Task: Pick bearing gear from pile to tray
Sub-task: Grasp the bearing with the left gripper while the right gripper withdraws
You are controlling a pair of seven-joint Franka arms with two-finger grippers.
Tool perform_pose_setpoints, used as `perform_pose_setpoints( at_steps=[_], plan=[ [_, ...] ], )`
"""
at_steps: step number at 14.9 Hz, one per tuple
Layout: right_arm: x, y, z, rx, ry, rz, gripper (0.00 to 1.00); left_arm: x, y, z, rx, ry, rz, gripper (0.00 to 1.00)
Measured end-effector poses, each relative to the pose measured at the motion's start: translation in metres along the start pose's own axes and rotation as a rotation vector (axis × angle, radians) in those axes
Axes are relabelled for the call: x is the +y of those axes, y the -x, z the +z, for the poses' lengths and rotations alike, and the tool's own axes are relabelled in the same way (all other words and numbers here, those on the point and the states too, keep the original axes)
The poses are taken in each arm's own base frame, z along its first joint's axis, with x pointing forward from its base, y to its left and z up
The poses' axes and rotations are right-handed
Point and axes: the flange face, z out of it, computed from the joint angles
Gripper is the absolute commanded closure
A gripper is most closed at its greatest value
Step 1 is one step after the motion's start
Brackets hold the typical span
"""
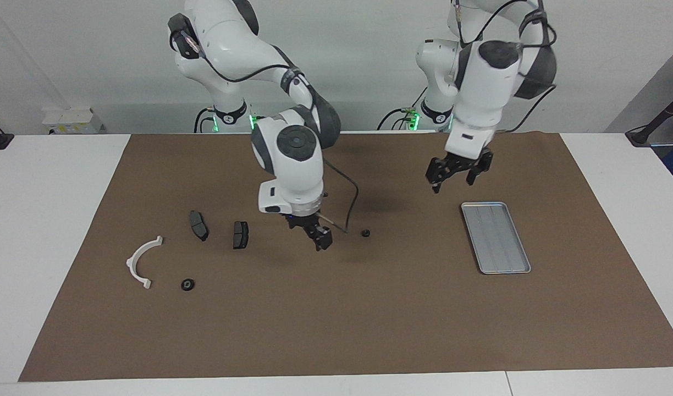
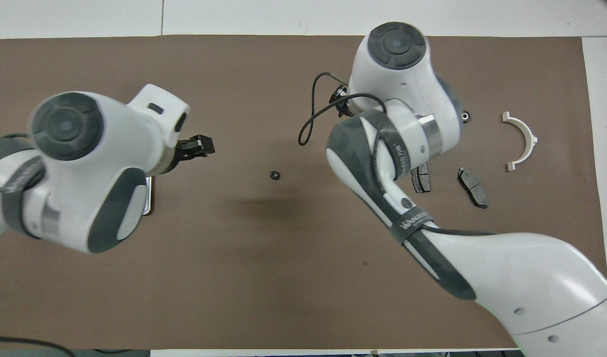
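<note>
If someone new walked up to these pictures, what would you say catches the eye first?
Probably the right gripper, hanging low over the brown mat between a dark grey plate and a small black round piece. Next, the silver tray, holding nothing, lying toward the left arm's end, with the left gripper raised near it. The white half-ring bracket stands out at the right arm's end.

Both arms reach out over the tabletop (image 1: 336,308).
Right claw (image 1: 321,240) hangs low, pointing down, fingers wide apart; left claw (image 1: 457,175) is raised higher, fingers spread.
</note>
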Motion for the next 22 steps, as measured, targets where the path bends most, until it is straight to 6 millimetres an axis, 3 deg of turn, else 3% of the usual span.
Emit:
perform_pose_setpoints(
  at_steps=[2, 4, 6, 7, 9, 12, 19, 20, 21, 22],
  plan=[
    [0.048, -0.056, -0.002, -0.014, 0.013, -0.144, 0.00, 0.051, 0.006, 0.051, -0.025, -0.016, 0.003, 0.01],
    [0.097, -0.108, 0.012, -0.033, 0.021, -0.238, 0.00, 0.087, 0.017, 0.104, -0.023, -0.012, -0.016, 0.01],
    [0.140, -0.145, 0.031, -0.040, 0.021, -0.248, 0.00, 0.109, 0.026, 0.143, -0.016, 0.004, -0.023, 0.01],
    [0.156, -0.158, 0.042, -0.032, 0.022, -0.240, 0.00, 0.114, 0.029, 0.152, -0.022, 0.010, -0.029, 0.01],
    [0.174, -0.175, 0.069, 0.006, 0.019, -0.221, 0.00, 0.123, 0.037, 0.154, -0.045, 0.033, -0.041, 0.01],
    [0.183, -0.188, 0.113, 0.027, 0.004, -0.207, 0.00, 0.134, 0.047, 0.150, -0.055, 0.048, -0.037, 0.02],
    [0.187, -0.190, 0.153, 0.030, -0.010, -0.203, 0.00, 0.124, 0.054, 0.169, -0.068, 0.031, -0.041, 0.05],
    [0.188, -0.188, 0.159, 0.031, -0.012, -0.205, 0.00, 0.123, 0.055, 0.171, -0.071, 0.029, -0.041, 0.14],
    [0.188, -0.186, 0.163, 0.032, -0.014, -0.206, 0.02, 0.123, 0.057, 0.173, -0.072, 0.028, -0.040, 0.31],
    [0.188, -0.186, 0.164, 0.037, -0.017, -0.207, 0.12, 0.123, 0.057, 0.173, -0.072, 0.028, -0.040, 0.67]
  ],
)
